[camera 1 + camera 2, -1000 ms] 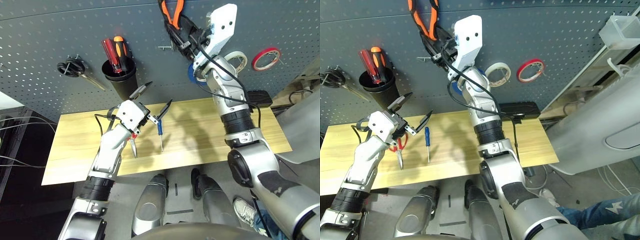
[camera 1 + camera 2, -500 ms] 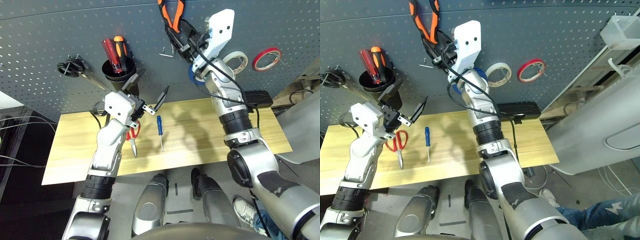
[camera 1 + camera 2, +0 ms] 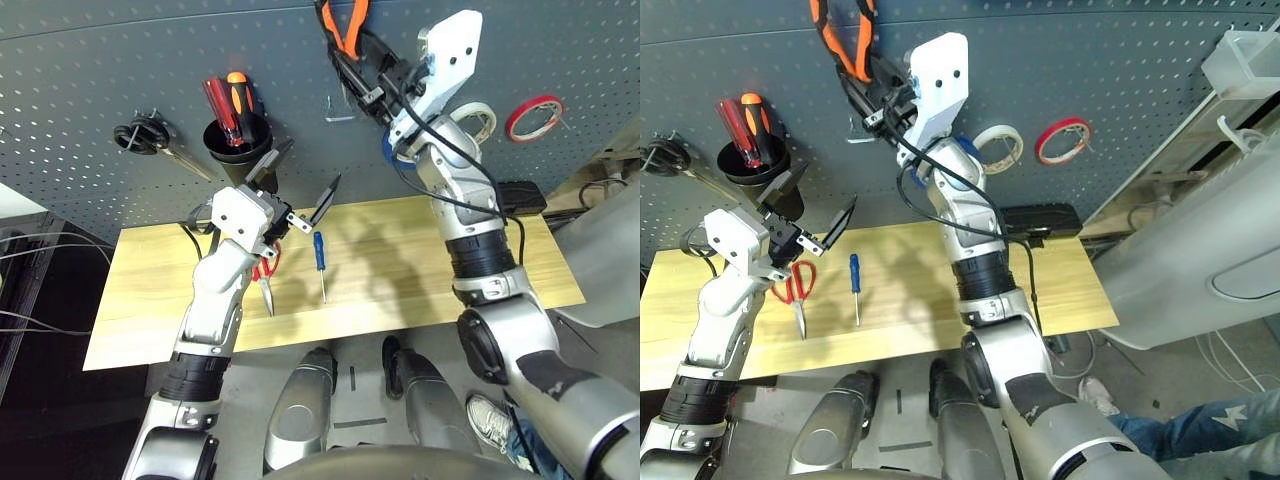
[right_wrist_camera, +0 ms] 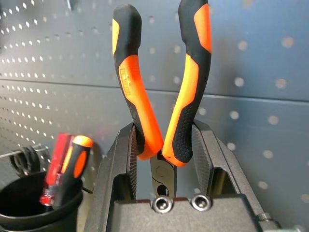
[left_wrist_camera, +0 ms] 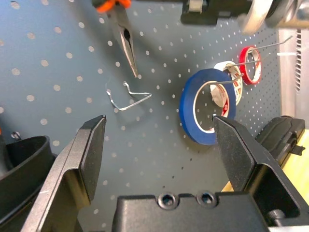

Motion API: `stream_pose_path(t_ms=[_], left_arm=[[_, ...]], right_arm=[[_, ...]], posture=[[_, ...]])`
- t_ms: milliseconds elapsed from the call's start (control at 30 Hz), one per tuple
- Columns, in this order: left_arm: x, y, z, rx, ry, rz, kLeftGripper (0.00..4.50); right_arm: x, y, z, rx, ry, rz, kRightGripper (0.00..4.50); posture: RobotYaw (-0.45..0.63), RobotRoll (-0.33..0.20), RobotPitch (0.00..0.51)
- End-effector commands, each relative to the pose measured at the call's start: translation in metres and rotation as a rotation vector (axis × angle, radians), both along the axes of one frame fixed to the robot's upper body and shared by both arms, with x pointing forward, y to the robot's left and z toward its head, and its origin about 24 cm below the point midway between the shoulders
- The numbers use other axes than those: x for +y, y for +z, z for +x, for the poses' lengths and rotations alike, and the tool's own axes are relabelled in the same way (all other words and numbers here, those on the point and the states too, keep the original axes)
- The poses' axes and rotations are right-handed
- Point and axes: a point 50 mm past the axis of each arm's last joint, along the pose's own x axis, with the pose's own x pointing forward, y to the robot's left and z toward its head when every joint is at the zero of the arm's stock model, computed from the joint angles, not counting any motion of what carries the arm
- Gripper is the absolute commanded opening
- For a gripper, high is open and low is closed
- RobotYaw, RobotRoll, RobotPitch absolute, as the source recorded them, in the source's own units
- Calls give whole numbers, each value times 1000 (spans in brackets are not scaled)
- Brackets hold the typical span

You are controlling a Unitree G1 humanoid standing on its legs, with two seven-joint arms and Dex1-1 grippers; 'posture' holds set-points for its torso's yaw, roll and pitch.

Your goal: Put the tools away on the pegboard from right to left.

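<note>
Scissors with red handles (image 3: 265,272) and a small blue-handled screwdriver (image 3: 320,262) are lying on the pale wooden table (image 3: 160,300) below the dark grey-blue pegboard (image 3: 100,90). The left gripper (image 3: 297,192) is hovering above them, fingers spread, holding nothing. Farther up at the pegboard, the right gripper (image 4: 164,150) is pinching orange-and-black-handled pliers (image 4: 159,77), left of the hanging blue tape ring (image 5: 206,106).
</note>
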Motion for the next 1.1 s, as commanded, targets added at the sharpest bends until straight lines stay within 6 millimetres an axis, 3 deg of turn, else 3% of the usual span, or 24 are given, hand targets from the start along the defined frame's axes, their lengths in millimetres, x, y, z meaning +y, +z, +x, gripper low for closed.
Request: stream_pose_path(t_ms=[33, 467, 867, 1033, 1100], left_arm=[[-2, -5, 2, 26, -14, 20, 4500], [-3, -4, 1, 21, -22, 28, 4500], [0, -8, -6, 37, 4, 31, 4500], [0, -10, -7, 57, -5, 34, 4500], [-2, -15, -7, 96, -30, 40, 4500]], right_arm=[[3, 5, -9, -14, 12, 17, 1753], [7, 2, 9, -33, -24, 15, 1753], [9, -30, 28, 35, -55, -4, 1753], [-10, -35, 17, 47, -79, 13, 3233], [-24, -43, 3, 64, -102, -1, 4006]], posture=[[239, 0, 232], [268, 0, 236], [301, 0, 250], [290, 0, 251], [278, 0, 249]])
